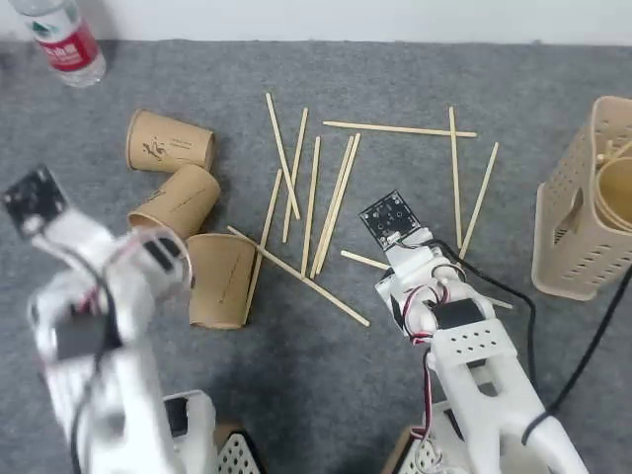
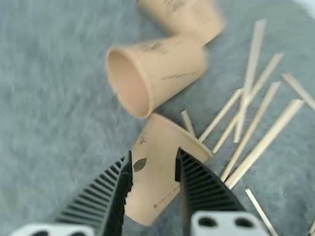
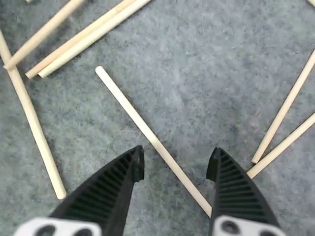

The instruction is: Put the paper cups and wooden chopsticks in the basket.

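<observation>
Scanning from the far left corner of the grey counter (image 1: 395, 79): a plastic water bottle (image 1: 64, 39) with a red label lies there, well apart from the rest.

Three paper cups lie on their sides just right of it, in a loose row running toward the arms: far cup (image 1: 168, 143), middle cup (image 1: 178, 200), near cup (image 1: 222, 279). The middle cup touches the near one.

The left arm (image 1: 89, 326) is over the near-left part of the counter. In its wrist view the left gripper (image 2: 154, 156) has its jaws apart, both above the near cup (image 2: 157, 172). The middle cup (image 2: 157, 73) lies past it, open mouth showing.

Centre: the wooden chopsticks (image 1: 336, 202) are scattered loose on the counter, several crossing or overlapping. One long stick runs under the near cup's rim side.

The right arm (image 1: 474, 346) is right of centre. The right gripper (image 3: 177, 152) has its jaws part open, low over a single chopstick (image 3: 142, 127) that runs diagonally between them. In the high view that stick (image 1: 363, 260) pokes out just left of the arm.

Right edge: the basket (image 1: 568, 232), beige and perforated, stands upright. Another cup (image 1: 617, 193) is inside it.
</observation>
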